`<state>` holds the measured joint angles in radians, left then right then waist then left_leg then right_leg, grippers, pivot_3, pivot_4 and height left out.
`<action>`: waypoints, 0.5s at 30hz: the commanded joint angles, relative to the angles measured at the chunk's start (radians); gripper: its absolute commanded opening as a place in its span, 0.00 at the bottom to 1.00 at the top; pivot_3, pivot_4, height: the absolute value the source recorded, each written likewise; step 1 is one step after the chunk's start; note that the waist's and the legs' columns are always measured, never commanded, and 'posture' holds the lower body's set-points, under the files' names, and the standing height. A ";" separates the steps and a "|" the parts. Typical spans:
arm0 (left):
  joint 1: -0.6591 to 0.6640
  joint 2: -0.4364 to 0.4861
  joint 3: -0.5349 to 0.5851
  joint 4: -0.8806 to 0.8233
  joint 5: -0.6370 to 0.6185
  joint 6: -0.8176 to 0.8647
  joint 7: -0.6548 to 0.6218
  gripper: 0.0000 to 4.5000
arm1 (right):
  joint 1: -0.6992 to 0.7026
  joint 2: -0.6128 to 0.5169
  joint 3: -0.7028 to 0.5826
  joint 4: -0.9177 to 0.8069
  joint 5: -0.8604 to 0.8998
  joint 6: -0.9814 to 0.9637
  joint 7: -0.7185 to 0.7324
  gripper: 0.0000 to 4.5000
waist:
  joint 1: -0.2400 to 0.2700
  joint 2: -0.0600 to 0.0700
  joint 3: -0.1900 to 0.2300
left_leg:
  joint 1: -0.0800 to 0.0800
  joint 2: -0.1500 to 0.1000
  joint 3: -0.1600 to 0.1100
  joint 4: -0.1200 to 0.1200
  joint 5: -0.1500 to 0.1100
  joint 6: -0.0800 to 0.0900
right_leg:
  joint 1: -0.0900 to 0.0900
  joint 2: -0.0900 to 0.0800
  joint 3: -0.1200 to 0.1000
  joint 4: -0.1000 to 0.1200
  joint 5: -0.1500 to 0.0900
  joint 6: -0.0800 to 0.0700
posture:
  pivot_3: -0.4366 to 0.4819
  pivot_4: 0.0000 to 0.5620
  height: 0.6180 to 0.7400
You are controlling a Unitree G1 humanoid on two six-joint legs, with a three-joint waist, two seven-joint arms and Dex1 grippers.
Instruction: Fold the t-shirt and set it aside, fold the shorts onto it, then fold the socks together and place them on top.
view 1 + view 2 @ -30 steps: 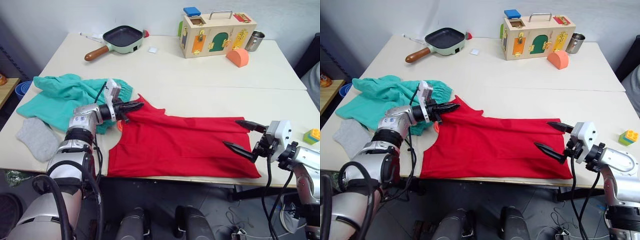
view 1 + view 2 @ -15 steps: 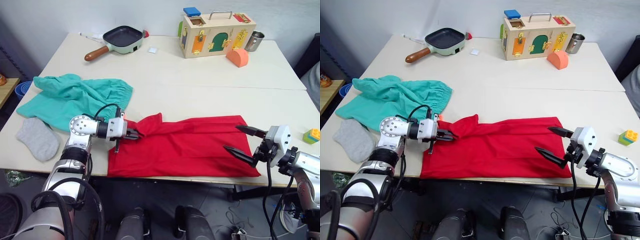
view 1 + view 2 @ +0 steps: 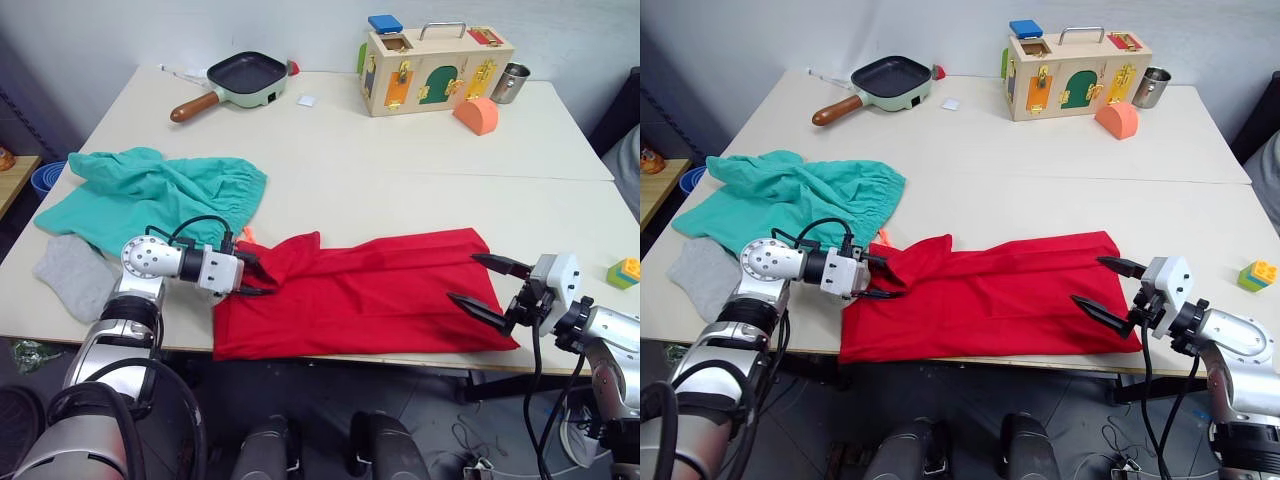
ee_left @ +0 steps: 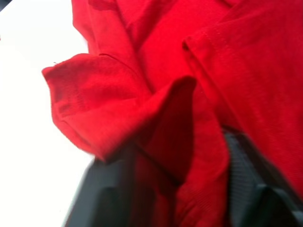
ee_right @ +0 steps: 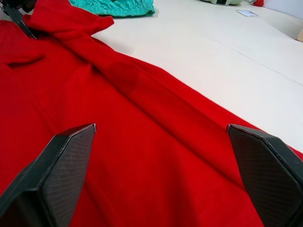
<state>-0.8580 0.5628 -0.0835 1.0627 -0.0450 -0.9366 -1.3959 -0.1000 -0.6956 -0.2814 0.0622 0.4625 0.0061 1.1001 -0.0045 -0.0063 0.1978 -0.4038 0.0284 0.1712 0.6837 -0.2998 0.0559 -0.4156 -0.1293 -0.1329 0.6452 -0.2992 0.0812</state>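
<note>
Red cloth fills the near edge of the pale surface (image 3: 330, 150): the bright red short-sleeved t-shirt (image 3: 370, 295) lies spread across it, its far left corner folded over into a bunched flap. The left gripper (image 3: 252, 277) lies low on the surface at that flap, its black fingers (image 4: 248, 189) parted around the red cloth; in the left wrist view the fabric drapes over them and hides most of both, so the exact gap is hard to make out. The collar and chest print are buried in the folds.

The right gripper (image 3: 484, 282) hovers just over the t-shirt's right end, fingers (image 5: 52, 165) spread wide with nothing between them.

To the far left, the teal-green crinkly shorts (image 3: 150, 195) sit crumpled, with a bit of orange drawstring (image 3: 247, 234) peeking out just beside the red flap. The light grey knit socks (image 3: 70, 275) lie near the surface's left edge, partly behind the left arm.

Compared with a second ago, the left gripper has come down and toward the near edge, dragging the shirt's raised corner with it, so the cloth now lies as a narrower band. The right gripper has barely shifted and stays open.
</note>
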 commanded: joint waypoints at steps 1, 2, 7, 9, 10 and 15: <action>0.015 -0.013 0.075 -0.179 -0.183 0.399 -0.020 0.83 | 0.011 0.004 -0.020 -0.007 0.013 -0.018 -0.002 1.00 | 0.001 0.000 0.000 | 0.000 0.000 0.000 0.000 0.000 0.000 | 0.000 0.000 0.000 0.001 0.000 0.000 | 0.48 0.27 1.00; 0.040 -0.012 0.088 -0.267 -0.233 0.572 -0.008 0.83 | 0.012 0.005 -0.021 -0.004 0.014 -0.020 -0.002 1.00 | 0.000 0.000 0.000 | 0.000 0.000 -0.001 0.000 0.000 0.000 | 0.000 0.000 0.000 0.001 0.000 0.000 | 0.48 0.27 1.00; 0.160 0.034 0.071 -0.593 -0.306 1.096 0.068 0.83 | 0.011 0.009 -0.013 0.005 0.012 -0.024 -0.001 1.00 | -0.004 0.000 0.000 | 0.000 0.000 -0.001 0.000 0.000 0.000 | 0.002 0.002 0.000 0.003 0.000 0.000 | 0.48 0.27 1.00; 0.191 0.033 0.075 -0.663 -0.314 1.185 0.105 0.83 | 0.005 0.012 -0.008 0.009 0.011 -0.025 -0.001 1.00 | -0.004 0.000 0.000 | 0.000 0.001 -0.002 0.000 0.000 0.000 | 0.002 0.003 0.000 0.003 0.000 0.000 | 0.48 0.27 1.00; 0.202 0.032 0.074 -0.690 -0.313 1.233 0.127 0.83 | 0.000 0.013 -0.005 0.013 0.010 -0.025 0.000 1.00 | -0.003 0.000 0.000 | 0.000 0.001 -0.002 0.000 0.000 0.000 | 0.002 0.004 0.001 0.003 0.000 0.000 | 0.48 0.27 1.00; 0.195 0.002 0.113 -0.765 -0.340 1.367 0.234 0.83 | -0.019 0.016 0.000 0.027 0.007 -0.026 0.005 1.00 | 0.004 0.000 0.000 | 0.001 0.000 -0.002 0.000 0.000 0.000 | 0.003 0.002 0.001 0.001 0.000 0.000 | 0.48 0.27 1.00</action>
<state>-0.6464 0.5658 -0.0026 0.3458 -0.3503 0.3835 -1.1971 -0.1145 -0.6799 -0.2753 0.0891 0.4617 -0.0012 1.1009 -0.0008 -0.0063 0.1978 -0.4030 0.0279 0.1688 0.6839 -0.2995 0.0561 -0.4123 -0.1283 -0.1320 0.6459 -0.2993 0.0813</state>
